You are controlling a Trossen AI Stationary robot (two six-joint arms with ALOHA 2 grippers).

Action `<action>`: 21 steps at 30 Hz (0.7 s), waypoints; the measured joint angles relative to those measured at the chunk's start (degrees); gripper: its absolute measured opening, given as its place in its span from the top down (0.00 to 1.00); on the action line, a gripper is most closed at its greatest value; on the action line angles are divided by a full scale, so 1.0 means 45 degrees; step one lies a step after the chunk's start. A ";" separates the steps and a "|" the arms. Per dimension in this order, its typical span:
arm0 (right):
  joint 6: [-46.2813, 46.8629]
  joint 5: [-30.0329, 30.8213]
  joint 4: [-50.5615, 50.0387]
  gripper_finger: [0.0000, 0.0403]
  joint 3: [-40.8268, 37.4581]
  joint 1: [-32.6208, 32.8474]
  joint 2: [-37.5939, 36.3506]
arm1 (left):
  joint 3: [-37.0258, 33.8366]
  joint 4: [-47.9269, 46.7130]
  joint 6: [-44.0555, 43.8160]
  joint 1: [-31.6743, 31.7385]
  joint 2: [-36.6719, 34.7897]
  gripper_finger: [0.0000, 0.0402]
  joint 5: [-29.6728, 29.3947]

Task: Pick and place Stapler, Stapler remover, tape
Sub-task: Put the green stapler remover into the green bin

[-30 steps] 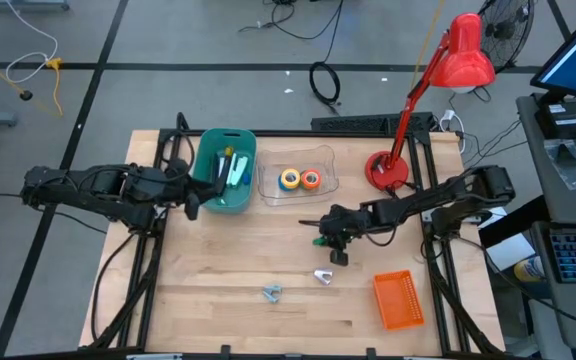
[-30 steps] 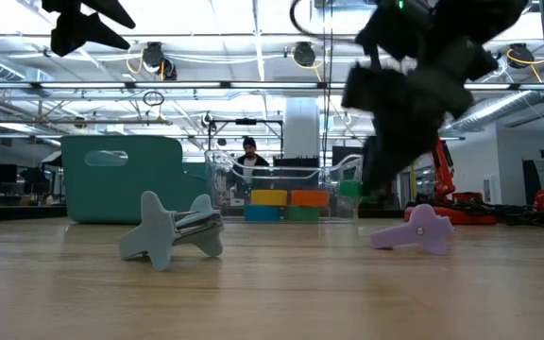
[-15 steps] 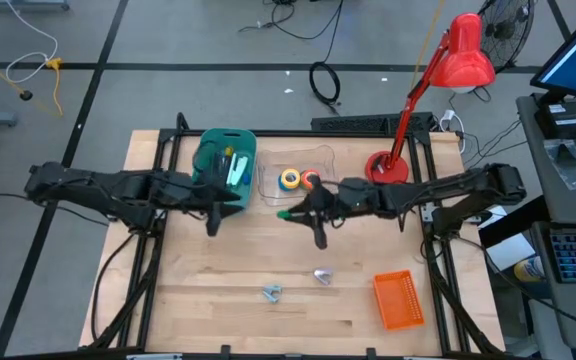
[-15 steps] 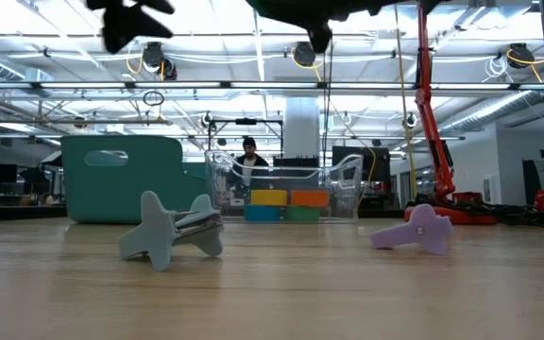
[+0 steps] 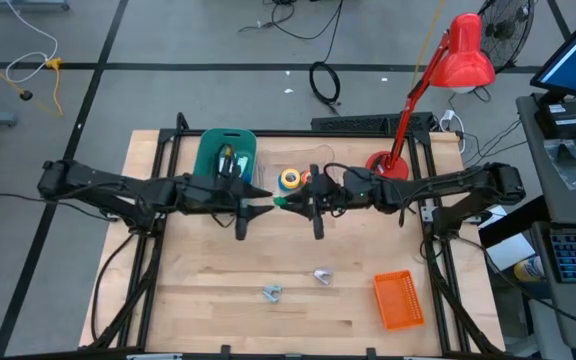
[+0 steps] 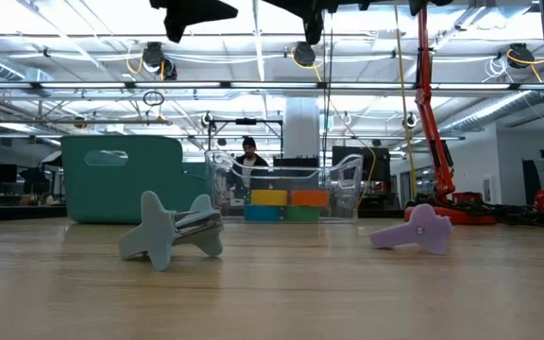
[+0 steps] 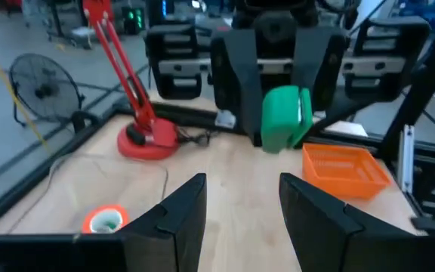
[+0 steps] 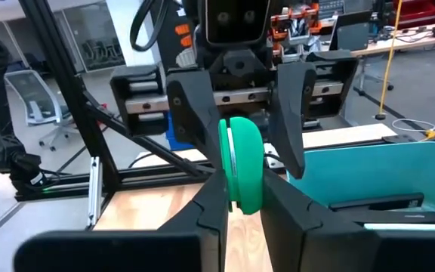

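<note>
- We see the right end effector clamped on the green staple remover, its flat faces against the fingers, raised beside the teal bin.
- We see the left end effector, fingers apart and empty, directly facing the staple remover, nearest to receive it.

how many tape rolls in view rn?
4. Yellow tape roll on blue tape roll, and orange tape roll on green tape roll, in the clear plastic tray. More may be hidden underneath.
</note>
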 joint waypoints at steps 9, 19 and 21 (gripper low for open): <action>0.0012 -0.0012 0.0007 0.89 0.0002 -0.0005 0.0000 | 0.0000 0.0984 0.0266 0.0024 0.0274 0.58 -0.0015; 0.0035 -0.0080 0.0090 0.89 0.0011 -0.0034 -0.0025 | -0.0003 0.1567 0.0117 0.0029 0.0274 0.58 0.0631; 0.0077 -0.0060 0.0047 0.89 0.0015 -0.0054 -0.0029 | -0.0005 0.1708 0.0079 0.0029 0.0274 0.58 0.0740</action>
